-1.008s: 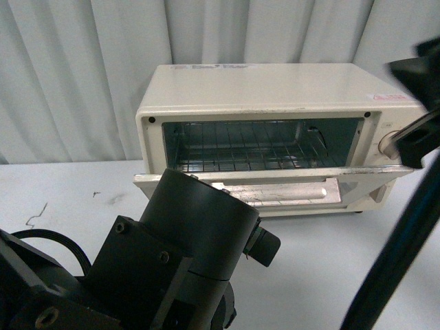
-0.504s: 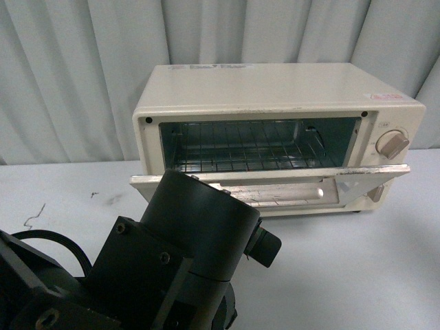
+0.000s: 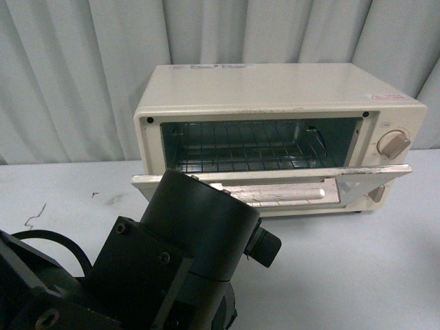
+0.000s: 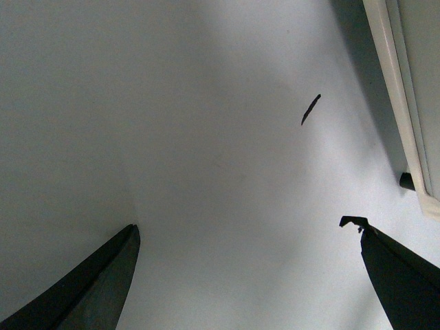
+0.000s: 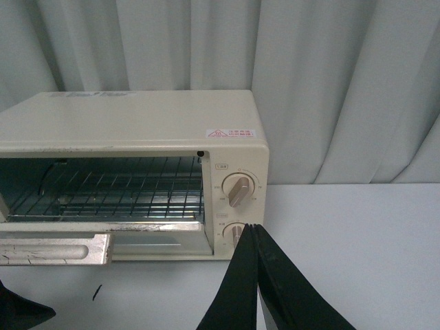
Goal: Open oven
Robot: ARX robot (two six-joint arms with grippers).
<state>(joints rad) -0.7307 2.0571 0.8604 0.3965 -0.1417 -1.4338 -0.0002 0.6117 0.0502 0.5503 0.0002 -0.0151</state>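
The cream-white oven (image 3: pixel 275 86) stands at the back of the white table. Its glass door (image 3: pixel 275 185) hangs down flat and open, showing the wire rack (image 3: pixel 247 155) inside. Two beige knobs (image 3: pixel 394 144) sit on its right panel. The right wrist view shows the oven (image 5: pixel 130 124) from the right front, with the door (image 5: pixel 55 249) down. My right gripper (image 5: pixel 256 230) is shut and empty, held back from the lower knob; it is out of the front view. My left gripper (image 4: pixel 244 230) is open over bare table, with the oven's edge (image 4: pixel 399 103) off to one side.
My left arm's dark body (image 3: pixel 165 268) fills the front view's lower left, in front of the door. A grey curtain (image 3: pixel 82 75) hangs behind the oven. A small dark mark (image 4: pixel 311 108) lies on the table.
My right arm, at the front view's right edge a second ago, has left that view. The oven door stays down and open.
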